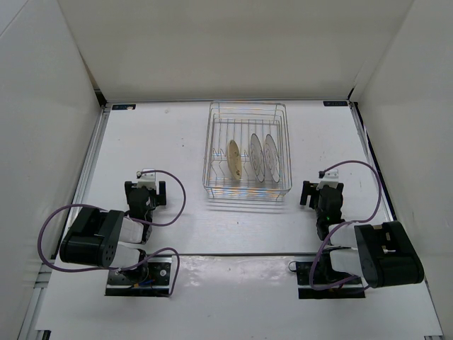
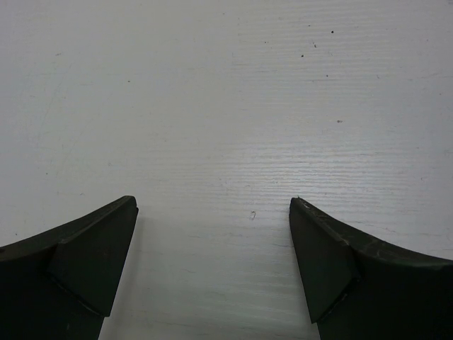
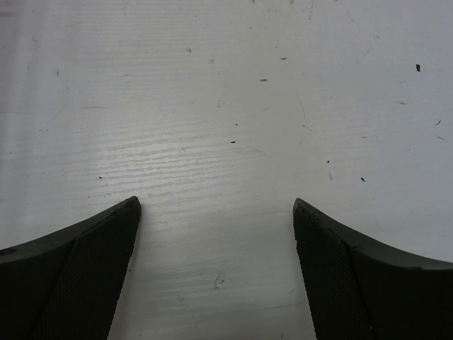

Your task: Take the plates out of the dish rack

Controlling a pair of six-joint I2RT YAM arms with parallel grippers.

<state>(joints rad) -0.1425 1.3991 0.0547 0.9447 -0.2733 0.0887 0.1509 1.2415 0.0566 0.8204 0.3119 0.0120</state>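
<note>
The silver wire dish rack [image 1: 214,142] stands at the middle back of the table. Three plates stand on edge in it: a tan plate [image 1: 234,159] on the left, a silver plate [image 1: 255,157] in the middle, another silver plate [image 1: 271,156] on the right. My left gripper [image 1: 146,193] rests low near the table to the rack's front left, open, nothing between its fingers [image 2: 99,255]. My right gripper [image 1: 322,193] sits to the rack's front right, also open and empty. Both wrist views show only bare white tabletop between the black fingers [image 3: 99,269].
White walls enclose the table on the left, back and right. Silver-grey table rails run along both sides [image 1: 92,163]. Purple cables loop beside each arm [image 1: 173,191]. The arm bases [image 1: 138,276] sit at the near edge.
</note>
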